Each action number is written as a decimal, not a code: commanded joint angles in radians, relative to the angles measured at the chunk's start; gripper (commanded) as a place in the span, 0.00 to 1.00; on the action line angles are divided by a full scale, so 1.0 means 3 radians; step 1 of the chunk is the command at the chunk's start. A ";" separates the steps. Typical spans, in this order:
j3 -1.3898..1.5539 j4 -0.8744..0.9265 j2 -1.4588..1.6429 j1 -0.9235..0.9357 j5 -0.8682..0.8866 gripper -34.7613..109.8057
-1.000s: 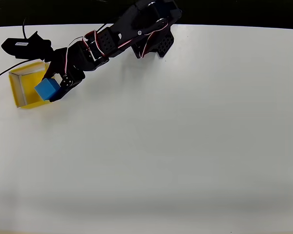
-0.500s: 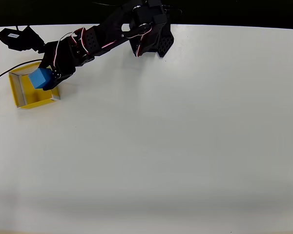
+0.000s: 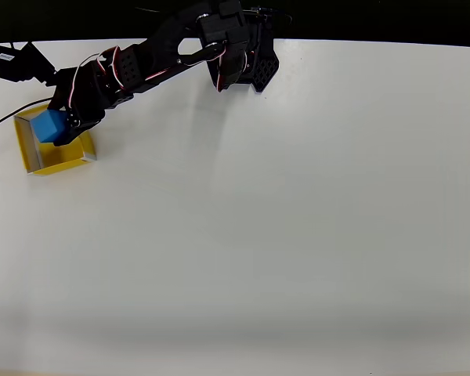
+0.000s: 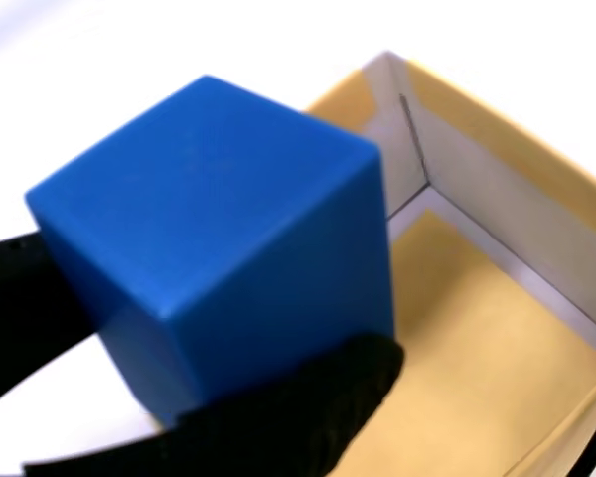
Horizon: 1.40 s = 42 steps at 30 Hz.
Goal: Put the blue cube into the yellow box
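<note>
White desk [image 3: 282, 235] fills nearly all of the overhead view, with a black band running along its far edge at the top. From a black base [image 3: 247, 66] set near that edge, the dark arm [image 3: 149, 66] with red and white wires stretches across to the upper left corner of the picture.

At its end the pincer [image 3: 59, 125] is closed on the blue cube [image 3: 49, 125], which sits between the black fingers over the upper part of the yellow box [image 3: 59, 160]. The box lies on the desk at the far left, square and shallow, with pale inner walls and a yellow floor; its lower and right walls are open to view, while the arm covers part of the upper right corner. A thin black cable [image 3: 4, 124] trails off the left edge near the box.

The wrist view shows the cube [image 4: 219, 243] large and tilted, one corner pointing toward the camera, with a black finger [image 4: 298, 407] pressed against its lower face and another black part touching its left side. Behind and below it lies the box [image 4: 477, 328], its floor bare and its whitish wall meeting at a corner just beyond the cube. The cube does not touch the box floor.
</note>
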 commanded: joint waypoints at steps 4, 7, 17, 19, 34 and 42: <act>-0.0593 -0.0072 -0.0153 0.0112 -0.0020 0.34; -0.0665 -0.0112 -0.0312 0.0118 -0.0026 0.34; -0.0982 -0.0220 -0.0849 0.0133 -0.0046 0.34; -0.1023 -0.0240 -0.0920 0.0138 -0.0056 0.34; -0.1038 -0.0501 -0.1079 0.0143 -0.0056 0.47; -0.0900 -0.0460 -0.0665 0.0082 -0.0020 0.46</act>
